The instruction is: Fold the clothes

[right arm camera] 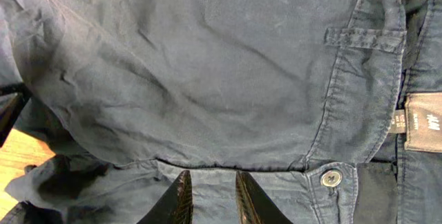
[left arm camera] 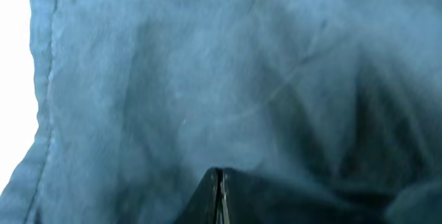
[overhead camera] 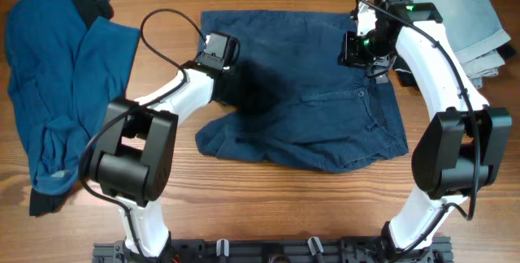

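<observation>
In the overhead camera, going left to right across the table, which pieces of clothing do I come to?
Crumpled blue garment → navy shorts → grey folded garment.

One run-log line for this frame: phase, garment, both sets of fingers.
phase: pre-fold | navy shorts: spread out, unfolded | left fingers: shut on leg fabric | right fingers: slightly open, near waistband button
</observation>
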Controlling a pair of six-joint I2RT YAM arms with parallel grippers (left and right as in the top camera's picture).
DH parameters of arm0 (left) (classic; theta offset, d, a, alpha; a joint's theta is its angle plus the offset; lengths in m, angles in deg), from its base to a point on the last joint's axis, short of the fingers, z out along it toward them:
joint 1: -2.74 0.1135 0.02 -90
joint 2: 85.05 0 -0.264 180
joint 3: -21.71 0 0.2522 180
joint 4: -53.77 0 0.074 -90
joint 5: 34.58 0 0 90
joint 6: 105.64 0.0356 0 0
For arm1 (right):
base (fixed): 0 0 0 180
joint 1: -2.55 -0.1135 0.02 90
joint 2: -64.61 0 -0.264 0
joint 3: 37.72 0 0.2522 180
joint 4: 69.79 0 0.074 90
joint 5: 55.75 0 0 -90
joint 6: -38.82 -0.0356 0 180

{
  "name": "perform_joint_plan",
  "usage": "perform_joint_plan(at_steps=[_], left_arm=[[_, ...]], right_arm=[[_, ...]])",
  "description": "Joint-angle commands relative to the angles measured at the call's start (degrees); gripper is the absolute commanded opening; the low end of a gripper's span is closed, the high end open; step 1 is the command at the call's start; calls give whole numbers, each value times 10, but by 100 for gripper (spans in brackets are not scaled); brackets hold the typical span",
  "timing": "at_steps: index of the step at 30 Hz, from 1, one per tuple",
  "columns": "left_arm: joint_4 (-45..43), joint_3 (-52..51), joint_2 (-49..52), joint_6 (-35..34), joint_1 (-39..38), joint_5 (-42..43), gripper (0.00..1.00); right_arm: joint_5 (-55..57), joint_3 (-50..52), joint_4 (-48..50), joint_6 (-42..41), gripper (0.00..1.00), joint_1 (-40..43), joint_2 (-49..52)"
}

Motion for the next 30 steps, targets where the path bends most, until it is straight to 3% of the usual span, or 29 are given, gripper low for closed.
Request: perform_joint_plan(at_steps=[1,4,8,10,12,13,16,18,20,21,24,30], left_arm=[[-8,-1,51,5,34,3,4],[-14,-1,60,11,87,3,4],[-42,3,59,78,169,16,4],[-17,30,52,78,185,66,4],[44,70,21,78,179,64,7],[63,88,4,78,178,63,11],[102,138,-53,78,179,63,45],[170,180,-88,78,177,68,60],[261,214,-127,73,177,122,75],[315,225,-164,68,177,165,88],[399,225,-252,-21,175,175,95],[573,214,-300,-80,108,187,98]], right_arm=[[7,1,-1,-10,22,-2,-1],[7,1,0,-11,22,-2,-1],[7,1,2,-13,22,-2,-1],[8,-8,0,-15,22,-2,-2],[8,-27,-14,-14,28,-2,-10],[7,-36,-21,-14,30,-2,-16],[8,-69,-53,-9,36,-2,-39],[9,-91,-85,-9,45,-2,-57],[24,-105,-111,-23,84,-2,-85],[25,-105,-125,-38,99,0,-112],[28,-105,-172,-77,100,9,-188],[100,-104,-299,-205,100,9,-293]])
